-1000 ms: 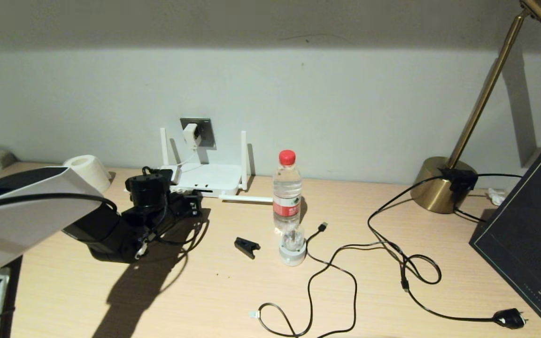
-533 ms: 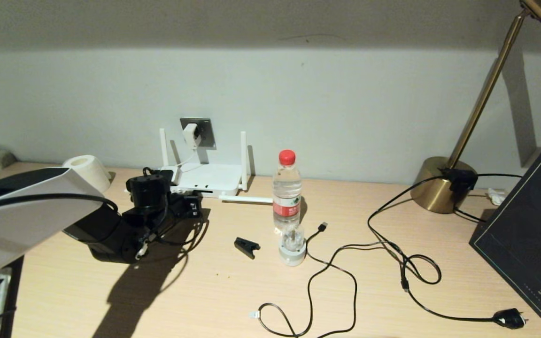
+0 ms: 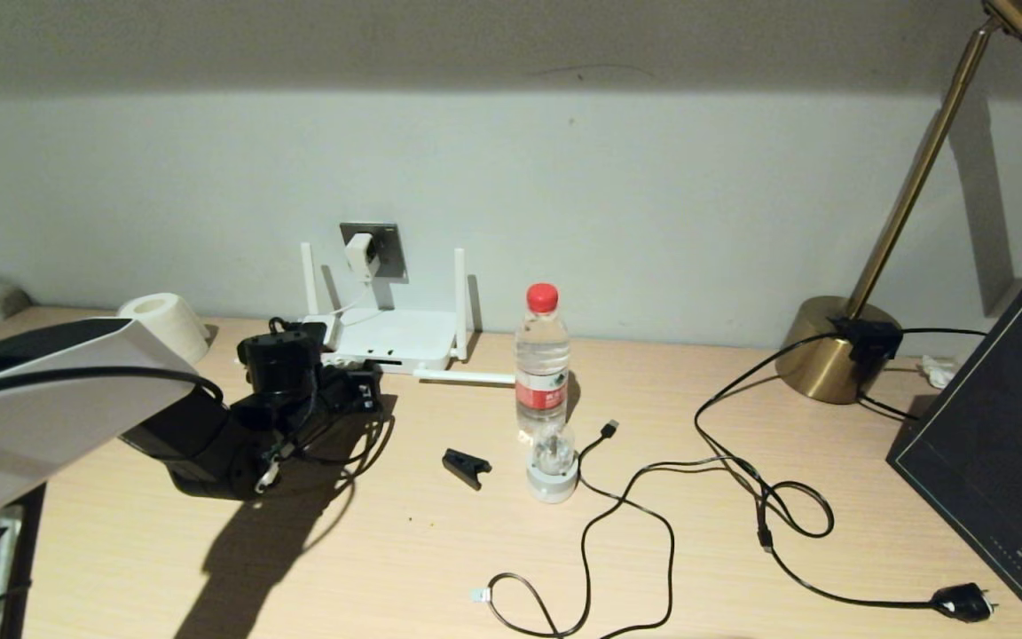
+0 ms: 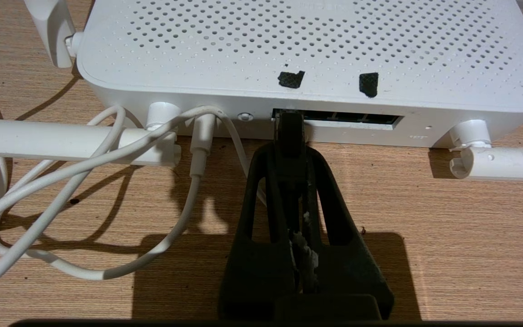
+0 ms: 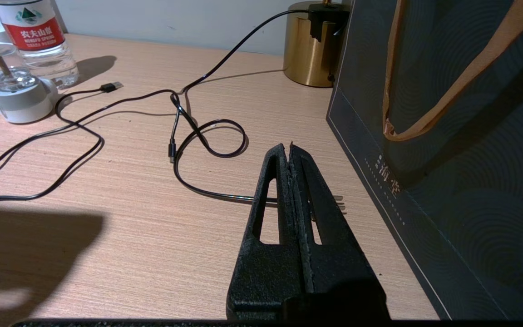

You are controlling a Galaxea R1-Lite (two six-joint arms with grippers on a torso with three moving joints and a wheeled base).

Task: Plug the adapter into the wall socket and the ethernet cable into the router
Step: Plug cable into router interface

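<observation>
The white adapter (image 3: pixel 358 252) sits plugged into the grey wall socket (image 3: pixel 389 249), and its white cord (image 4: pixel 66 170) runs down to the router (image 3: pixel 397 337) (image 4: pixel 298 41). My left gripper (image 3: pixel 370 390) (image 4: pixel 291 152) is at the router's front edge, shut on a short black connector (image 4: pixel 291 129). The connector's tip is in the left end of the dark port slot (image 4: pixel 357 119); its cord is hidden. The ethernet cable's clear clip end (image 3: pixel 476 595) lies at the table's front. My right gripper (image 5: pixel 288 146) hovers shut and empty at the far right.
A water bottle (image 3: pixel 542 364), a small lamp dome (image 3: pixel 552 461) and a black clip (image 3: pixel 466 468) stand mid-table. Black cables with a USB tip (image 3: pixel 610 428) and a mains plug (image 3: pixel 963 603) sprawl on the right. The brass lamp base (image 3: pixel 830 351), a dark bag (image 5: pixel 447 159) and a paper roll (image 3: pixel 165 324) border the table.
My left gripper has stayed at the router's port edge. Nothing has moved.
</observation>
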